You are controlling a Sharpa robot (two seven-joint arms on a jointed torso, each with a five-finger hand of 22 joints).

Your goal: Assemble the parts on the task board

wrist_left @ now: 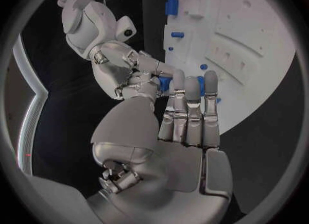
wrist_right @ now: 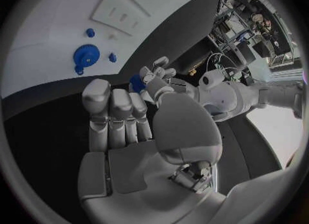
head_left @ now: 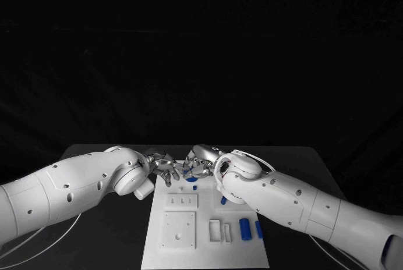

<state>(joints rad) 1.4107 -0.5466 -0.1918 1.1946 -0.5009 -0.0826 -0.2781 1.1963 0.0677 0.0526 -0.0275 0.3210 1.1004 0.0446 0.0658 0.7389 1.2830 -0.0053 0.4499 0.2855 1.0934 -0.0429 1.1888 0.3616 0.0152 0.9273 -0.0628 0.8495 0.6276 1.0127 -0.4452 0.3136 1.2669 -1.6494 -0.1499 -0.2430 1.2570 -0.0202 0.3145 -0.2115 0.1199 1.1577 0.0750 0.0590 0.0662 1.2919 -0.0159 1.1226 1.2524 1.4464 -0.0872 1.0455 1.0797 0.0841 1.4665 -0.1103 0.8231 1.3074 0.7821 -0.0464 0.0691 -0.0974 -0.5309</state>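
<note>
My two hands meet fingertip to fingertip over the far end of the white task board (head_left: 205, 235). A small blue part (wrist_left: 164, 83) (wrist_right: 136, 83) sits between them. The left hand (head_left: 161, 168) (wrist_left: 187, 116) has it between thumb and straight fingers. The right hand (head_left: 201, 162) (wrist_right: 122, 121) grips it from the other side. A blue gear (wrist_right: 85, 55) (head_left: 191, 178) lies on the board just below the hands. More blue parts (head_left: 245, 228) lie near the board's right edge.
White blocks (head_left: 179, 229) with holes and slots sit on the board's left half, and two white bars (head_left: 220, 230) lie in its middle. Small blue pegs (wrist_right: 113, 57) stand near the gear. Black table (head_left: 109, 235) surrounds the board.
</note>
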